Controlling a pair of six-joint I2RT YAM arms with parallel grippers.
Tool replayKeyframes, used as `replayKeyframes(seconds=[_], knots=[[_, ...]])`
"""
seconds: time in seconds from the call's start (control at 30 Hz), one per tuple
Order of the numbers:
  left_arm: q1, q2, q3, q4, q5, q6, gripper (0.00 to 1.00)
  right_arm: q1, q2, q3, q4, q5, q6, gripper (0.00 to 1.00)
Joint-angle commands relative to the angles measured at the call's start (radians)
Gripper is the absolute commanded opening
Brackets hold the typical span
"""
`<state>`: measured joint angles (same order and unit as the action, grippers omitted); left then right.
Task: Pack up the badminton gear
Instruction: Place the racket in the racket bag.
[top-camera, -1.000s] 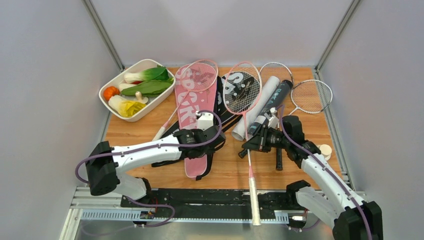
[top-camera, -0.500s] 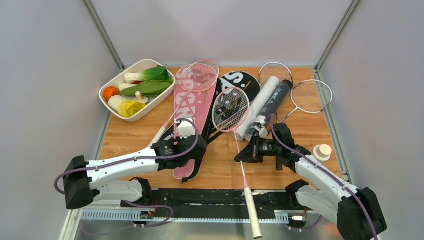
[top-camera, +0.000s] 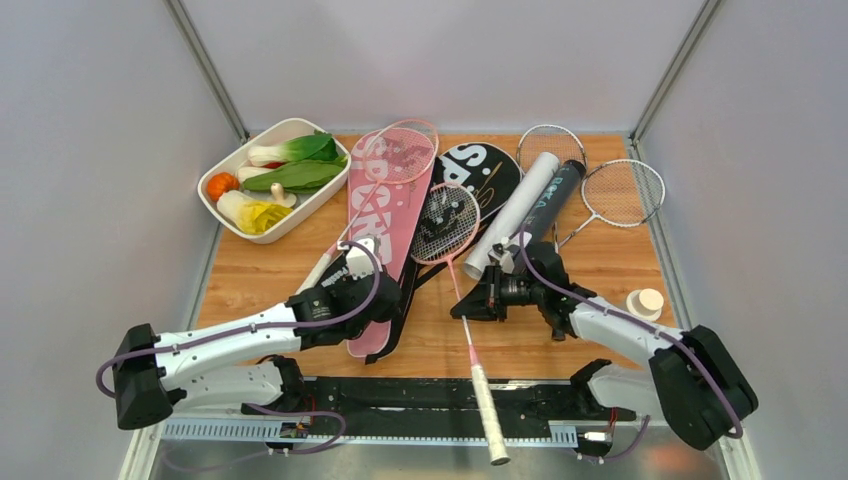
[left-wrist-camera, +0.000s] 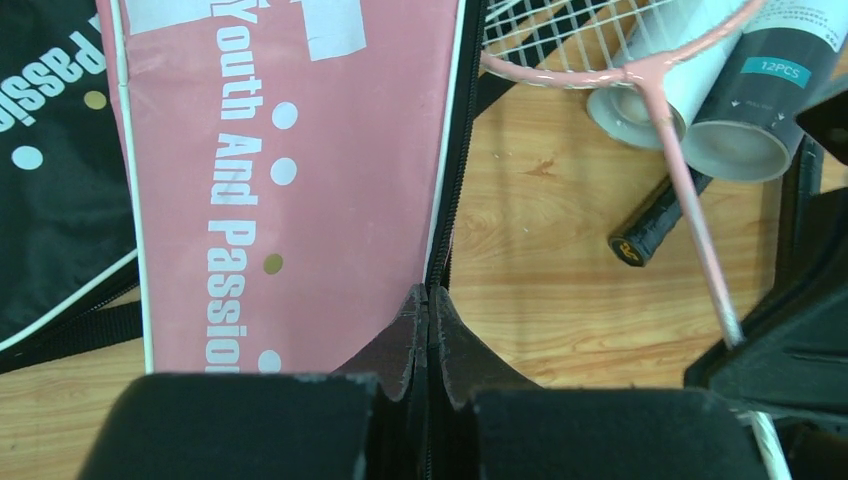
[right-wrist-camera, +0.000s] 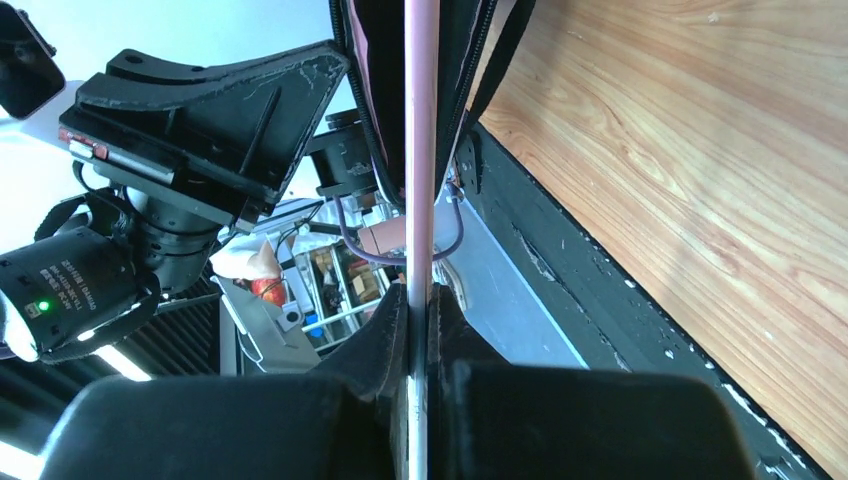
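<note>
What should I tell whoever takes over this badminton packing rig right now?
Left gripper: fingers shut on the zip edge of the pink racket-shaped cover.
Right gripper: fingers shut on the shaft of the pink-framed racket, whose head lies between the pink cover and the white tube.
A second pink-framed racket lies on the pink cover. The black racket-shaped cover, black tube and two silver-framed rackets sit further back.
Done: nothing visibly packed.
Left: slide rackets into covers and close them.
</note>
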<state>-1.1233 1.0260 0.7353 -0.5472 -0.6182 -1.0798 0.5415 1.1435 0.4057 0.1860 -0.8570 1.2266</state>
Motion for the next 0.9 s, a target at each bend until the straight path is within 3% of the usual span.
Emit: replayKeyframes(seconds=[0.0,0.3,0.5,0.87], knots=[[0.002,-0.051,-0.035,0.095,0.049,-0.004,0.0,0.033,0.082,0.054,0.166,-0.037,0.036,0.0],[0.001,-0.062,-0.102,0.133,0.164,-0.017,0.0,0.049,0.354,0.23,0.237,-0.026,-0.041,0.0],[0.002,-0.109,-0.14,0.136,0.166,-0.015,0.0,0.049,0.536,0.377,0.204,0.051,-0.132,0.0],[0.0,-0.182,-0.184,0.19,0.242,-0.031,0.0,0.084,0.82,0.55,0.343,0.165,-0.117,0.0]])
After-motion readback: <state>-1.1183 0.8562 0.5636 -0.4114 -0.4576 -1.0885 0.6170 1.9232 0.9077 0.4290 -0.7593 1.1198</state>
